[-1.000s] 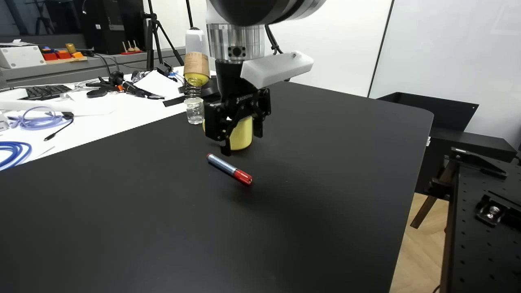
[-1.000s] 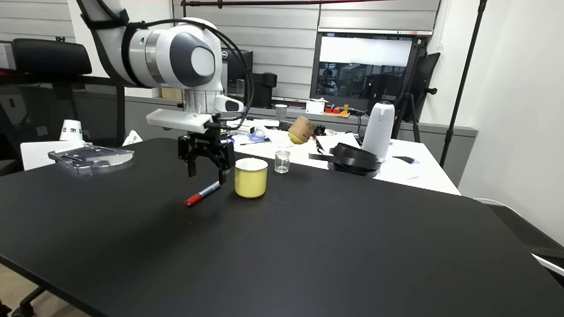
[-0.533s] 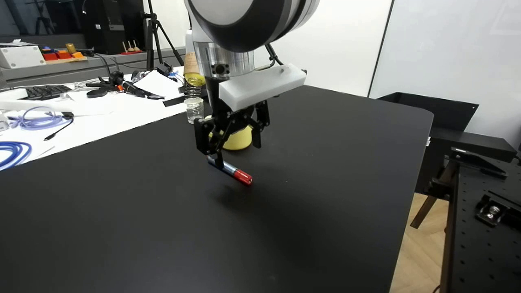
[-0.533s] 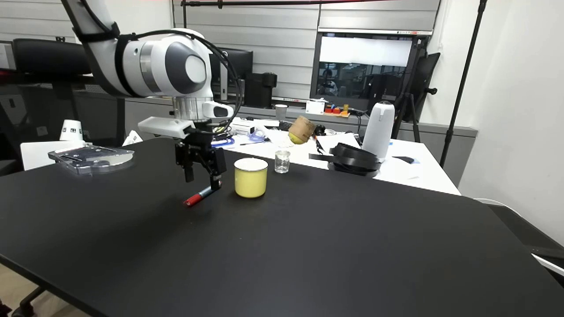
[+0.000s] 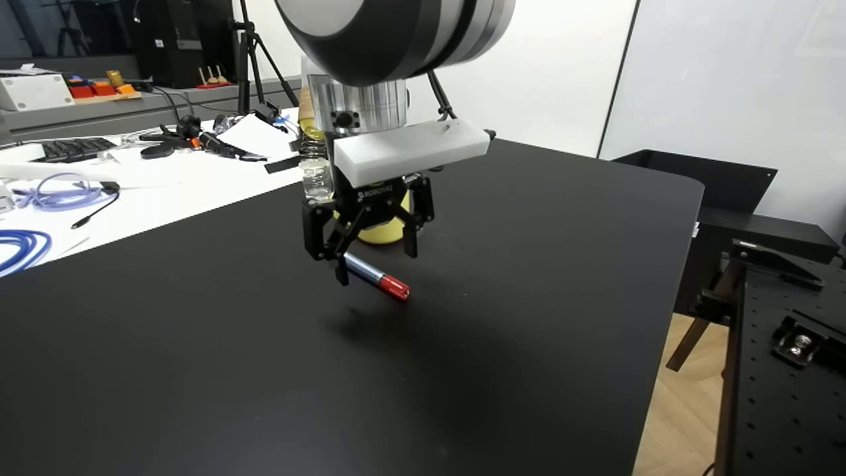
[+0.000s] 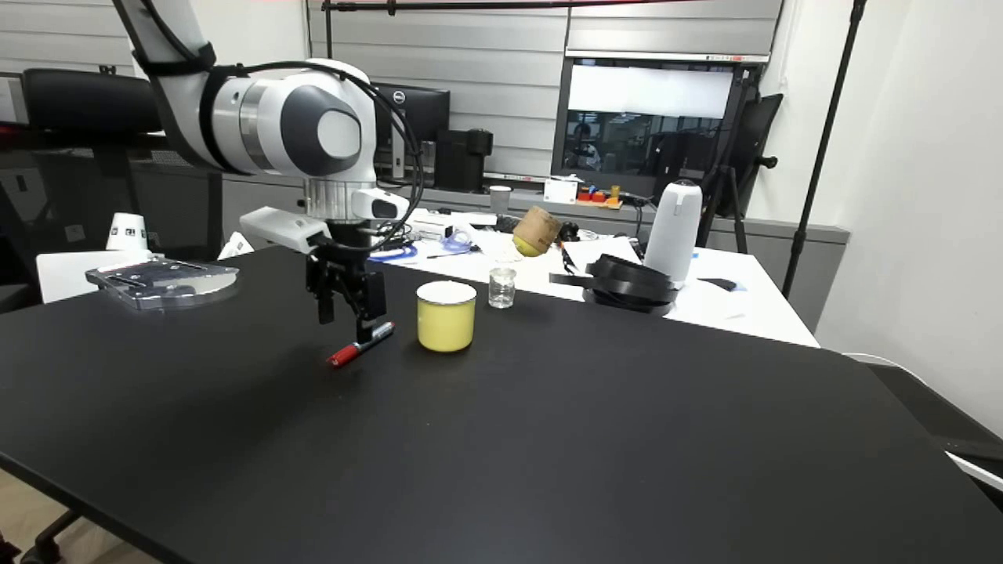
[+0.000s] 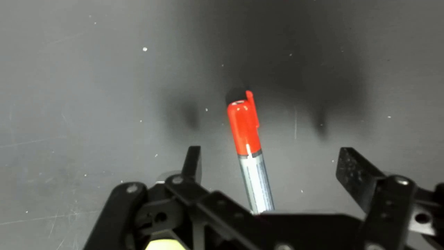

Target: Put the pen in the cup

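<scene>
Lying flat — pen (image 7: 251, 158), beneath spread gripper (image 7: 269, 158)

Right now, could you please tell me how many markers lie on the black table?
1: the slim, red-capped, grey-bodied marker, lying near the squat, white-rimmed yellow mug, below the open black end effector. I cannot rule out hidden ones.

Arm (image 6: 270, 129): white and grey, silver ring (image 6: 249, 125), black straps (image 6: 208, 110), black cable (image 6: 414, 149) strung along the outside. Rounded dark grey cap (image 6: 299, 125) with pale disc (image 6: 338, 134). Below it, shiny silver collar (image 5: 370, 106) with small dark plate (image 5: 345, 119), then white box (image 5: 410, 152), long, smooth-edged. Gripper (image 5: 376, 261) mostly black, white ROBOTIQ lettering (image 5: 375, 192), hinged links (image 7: 227, 217). Wrist view: round screw heads (image 7: 402, 180) on links, black fingers (image 7: 191, 163), one pad (image 7: 357, 173) speckled.
</scene>
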`<move>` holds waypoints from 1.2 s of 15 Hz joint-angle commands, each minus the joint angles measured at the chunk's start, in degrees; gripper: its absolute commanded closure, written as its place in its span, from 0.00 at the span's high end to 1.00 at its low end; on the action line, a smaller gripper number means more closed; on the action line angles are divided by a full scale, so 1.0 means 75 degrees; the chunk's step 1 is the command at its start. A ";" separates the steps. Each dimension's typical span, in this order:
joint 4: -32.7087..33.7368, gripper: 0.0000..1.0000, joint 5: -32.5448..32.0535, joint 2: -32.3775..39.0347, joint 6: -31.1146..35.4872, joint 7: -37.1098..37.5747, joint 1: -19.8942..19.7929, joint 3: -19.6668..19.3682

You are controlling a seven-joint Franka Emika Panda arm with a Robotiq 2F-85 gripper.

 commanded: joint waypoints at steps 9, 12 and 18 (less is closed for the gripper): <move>0.0007 1.00 0.0963 0.0002 -0.0028 -0.0800 -0.0678 0.0563; -0.0023 1.00 0.0927 -0.0045 -0.0021 -0.0795 -0.0699 0.0505; 0.0020 1.00 0.0970 0.0038 -0.0036 -0.1153 -0.0856 0.0543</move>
